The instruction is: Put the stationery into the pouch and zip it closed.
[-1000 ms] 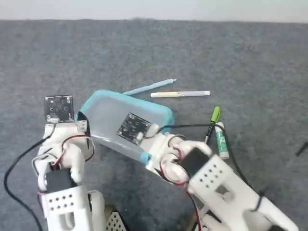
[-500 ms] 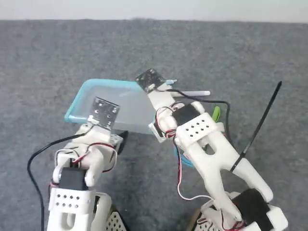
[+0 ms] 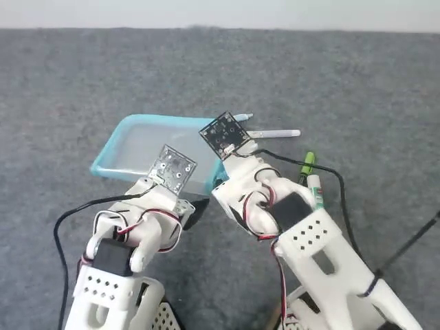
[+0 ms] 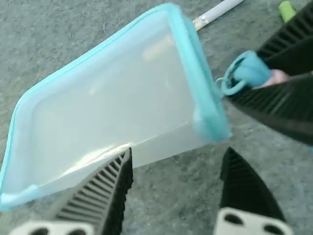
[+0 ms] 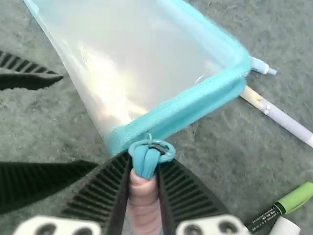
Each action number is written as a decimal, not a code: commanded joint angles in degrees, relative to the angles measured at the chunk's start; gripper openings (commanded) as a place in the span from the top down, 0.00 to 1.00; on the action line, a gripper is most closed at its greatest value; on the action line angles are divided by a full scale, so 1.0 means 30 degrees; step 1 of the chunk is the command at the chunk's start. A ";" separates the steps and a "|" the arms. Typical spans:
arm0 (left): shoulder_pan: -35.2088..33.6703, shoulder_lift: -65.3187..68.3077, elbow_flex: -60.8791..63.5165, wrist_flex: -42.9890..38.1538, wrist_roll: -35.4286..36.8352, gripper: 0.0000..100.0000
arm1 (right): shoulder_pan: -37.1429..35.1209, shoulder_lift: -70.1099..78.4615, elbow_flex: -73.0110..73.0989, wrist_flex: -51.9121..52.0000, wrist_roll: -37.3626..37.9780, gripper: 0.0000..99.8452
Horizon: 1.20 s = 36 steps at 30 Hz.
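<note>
The translucent pouch (image 3: 141, 146) with teal edging lies on the grey carpet, tilted. My right gripper (image 5: 145, 164) is shut on the teal zipper pull (image 5: 146, 155) at the pouch's (image 5: 146, 54) corner. My left gripper (image 4: 176, 188) is open at the near edge of the pouch (image 4: 107, 98), one finger (image 4: 115, 183) over that edge and the other above the carpet. Beyond the pouch lie a light blue pen (image 3: 242, 117) and a white pen (image 3: 275, 133). A green marker (image 3: 307, 163) and a white stick with a green label (image 3: 316, 192) lie to the right.
Grey carpet (image 3: 344, 75) covers the table, with open room at the back and far left. A black cable (image 3: 323, 168) runs over the marker. Both arm bases crowd the front edge.
The right arm swung out over the pens and came back toward the front, dragging the pouch's corner by the zipper pull. The left arm moved right, up to the pouch's near edge.
</note>
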 commanded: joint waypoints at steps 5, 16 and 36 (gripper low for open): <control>0.0293 0.0322 -0.0894 -0.1260 0.0498 0.72 | -0.0278 -0.1216 -0.0088 -0.0366 0.0322 0.99; 0.1963 0.0410 -0.0132 -0.2784 0.1495 0.72 | -0.1187 -0.1245 -0.0059 -0.0015 0.0352 0.99; -0.2901 0.0352 0.1597 -0.5773 0.1084 0.72 | 0.1773 -0.1070 -0.0029 0.1187 0.2051 0.99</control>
